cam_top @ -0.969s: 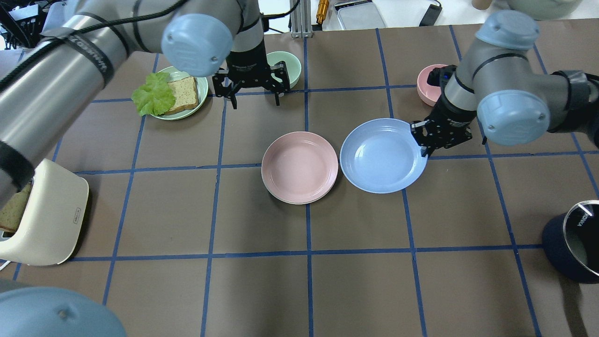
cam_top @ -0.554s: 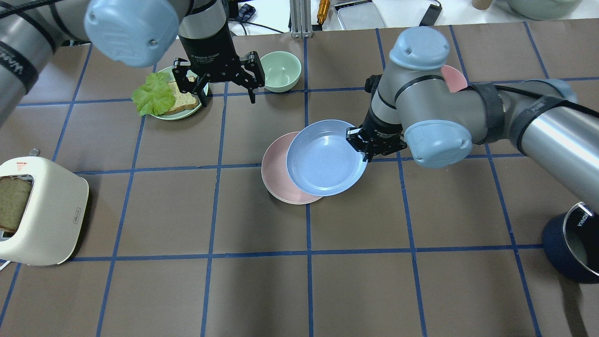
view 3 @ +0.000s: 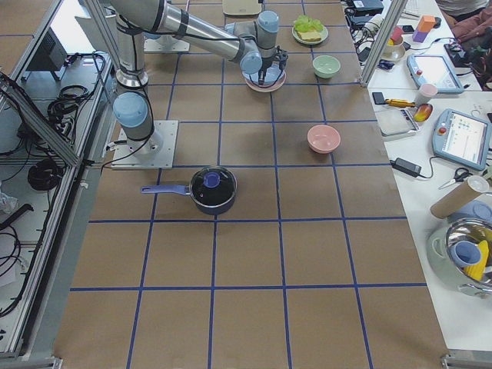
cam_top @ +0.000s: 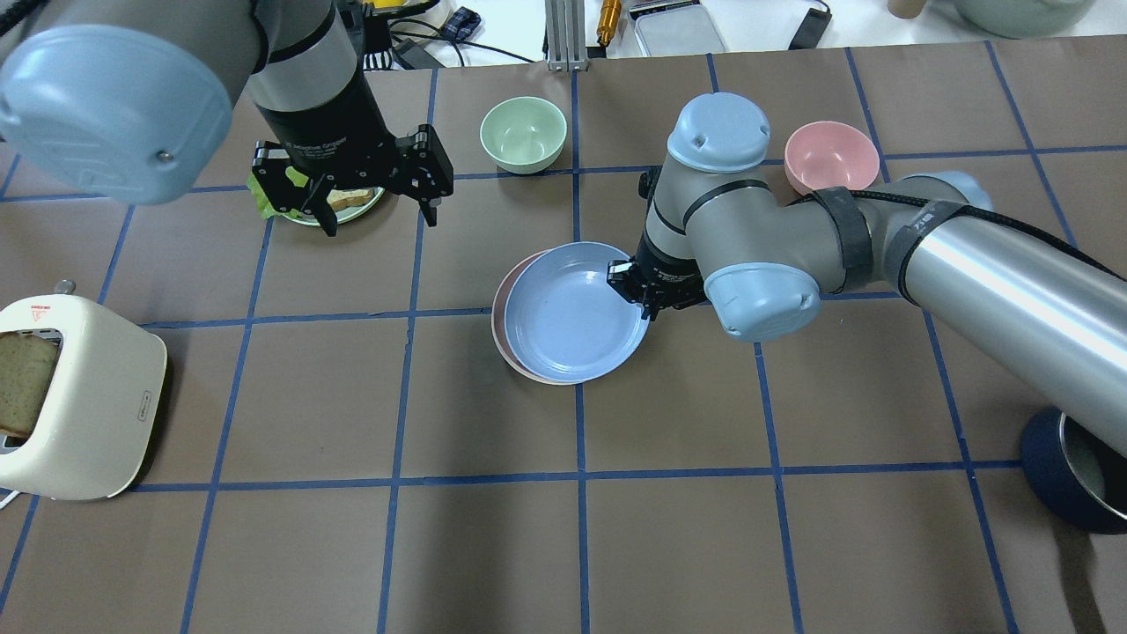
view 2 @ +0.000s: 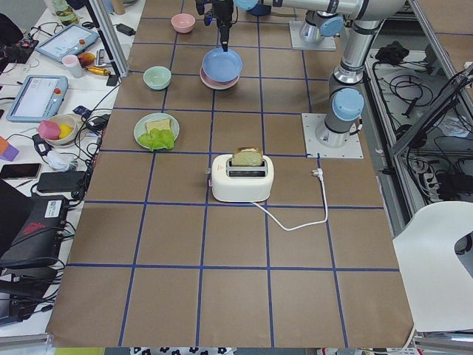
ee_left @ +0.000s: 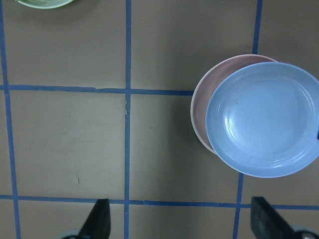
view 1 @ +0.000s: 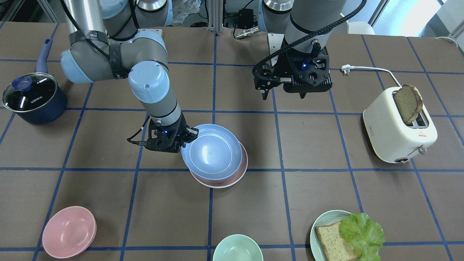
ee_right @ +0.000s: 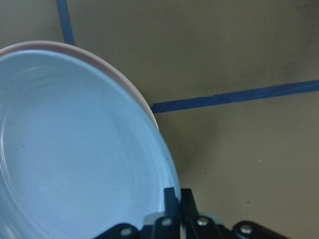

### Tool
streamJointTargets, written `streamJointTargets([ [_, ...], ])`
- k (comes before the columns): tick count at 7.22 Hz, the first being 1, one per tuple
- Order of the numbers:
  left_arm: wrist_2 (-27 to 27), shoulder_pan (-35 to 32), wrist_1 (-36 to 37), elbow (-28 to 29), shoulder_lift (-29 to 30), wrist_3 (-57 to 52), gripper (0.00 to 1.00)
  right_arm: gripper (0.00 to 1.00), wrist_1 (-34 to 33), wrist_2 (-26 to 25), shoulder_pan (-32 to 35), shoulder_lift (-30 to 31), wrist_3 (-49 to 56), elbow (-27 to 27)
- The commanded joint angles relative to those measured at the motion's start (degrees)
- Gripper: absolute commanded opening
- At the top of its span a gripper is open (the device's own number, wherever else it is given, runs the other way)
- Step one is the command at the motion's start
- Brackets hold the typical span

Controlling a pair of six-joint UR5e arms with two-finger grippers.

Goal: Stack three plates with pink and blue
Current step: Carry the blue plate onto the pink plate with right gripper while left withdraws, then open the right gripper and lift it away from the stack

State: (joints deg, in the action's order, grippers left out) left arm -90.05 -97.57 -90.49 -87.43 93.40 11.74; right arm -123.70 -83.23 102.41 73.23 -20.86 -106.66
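Observation:
The light blue plate (cam_top: pixel 572 313) is over the pale pink plate (cam_top: pixel 504 304), offset a little to the right, so only a pink crescent shows. I cannot tell whether they touch. My right gripper (cam_top: pixel 636 291) is shut on the blue plate's right rim, which is clear in the right wrist view (ee_right: pixel 177 199). The blue plate (view 1: pixel 212 152) and pink plate (view 1: pixel 221 182) also show in the front view. My left gripper (cam_top: pixel 379 216) is open and empty, high over the table's front, left of centre, looking down at both plates (ee_left: pixel 261 119). The cream-white plate is hidden.
A mint bowl (cam_top: pixel 522 132) and a pink bowl (cam_top: pixel 830 154) stand at the back. A green plate with bread and lettuce (view 1: pixel 348 235) lies at the back left. A toaster (cam_top: pixel 79 396) is front left and a dark pot (cam_top: pixel 1074 475) front right.
My right gripper has carried the blue plate leftward until it covers most of the pink plate. My left arm has moved left.

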Motion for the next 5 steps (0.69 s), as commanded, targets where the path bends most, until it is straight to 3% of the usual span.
streamJointTargets([
  [1,0.49,2.73,2.58,-1.34,-0.85,-3.36,1.00,1.00,-1.01,0.00,-0.89,-0.54,-0.15,0.83],
  [3,0.58,3.35,3.12,-0.73,-0.50,-4.88,1.00,1.00,1.17,-0.96,-4.05,-0.02,2.21,5.30],
  [4,0.67,3.44,3.04,-0.99,-0.76,-4.62,1.00,1.00,3.71,-1.23,-6.24,0.77,10.14,7.32],
  [5,0.76,3.53,3.04,-0.81,-0.76,-4.01,1.00,1.00,11.65,-1.32,-9.48,2.60,17.27,11.34],
])
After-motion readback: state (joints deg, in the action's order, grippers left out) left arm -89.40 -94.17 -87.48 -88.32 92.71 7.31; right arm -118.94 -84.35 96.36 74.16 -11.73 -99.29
